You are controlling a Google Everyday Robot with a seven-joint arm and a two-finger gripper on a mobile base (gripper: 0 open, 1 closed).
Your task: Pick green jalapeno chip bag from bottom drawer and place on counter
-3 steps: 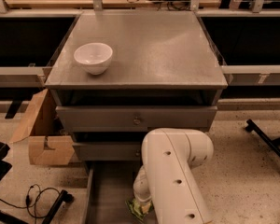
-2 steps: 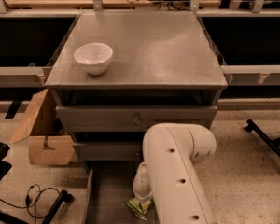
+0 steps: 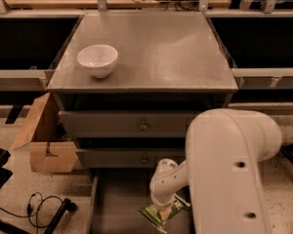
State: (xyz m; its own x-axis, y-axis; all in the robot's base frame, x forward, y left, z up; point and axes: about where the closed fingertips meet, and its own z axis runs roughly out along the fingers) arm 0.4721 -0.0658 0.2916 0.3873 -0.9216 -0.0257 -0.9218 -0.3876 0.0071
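Note:
The green jalapeno chip bag [image 3: 167,212] is held up above the open bottom drawer [image 3: 118,204], tilted, near the lower edge of the view. My gripper [image 3: 162,214] reaches down from the white arm [image 3: 229,174] above the drawer and is shut on the bag's top. The arm hides the drawer's right part. The counter [image 3: 161,48] is the grey top of the cabinet, above and behind the gripper.
A white bowl [image 3: 97,60] stands on the counter's left side. Two shut knobbed drawers [image 3: 136,126] are above the open one. An open cardboard box [image 3: 44,140] and black cables [image 3: 39,208] lie on the floor at left.
The arm and gripper have shifted a little to the right, and the green bag has moved right with the gripper.

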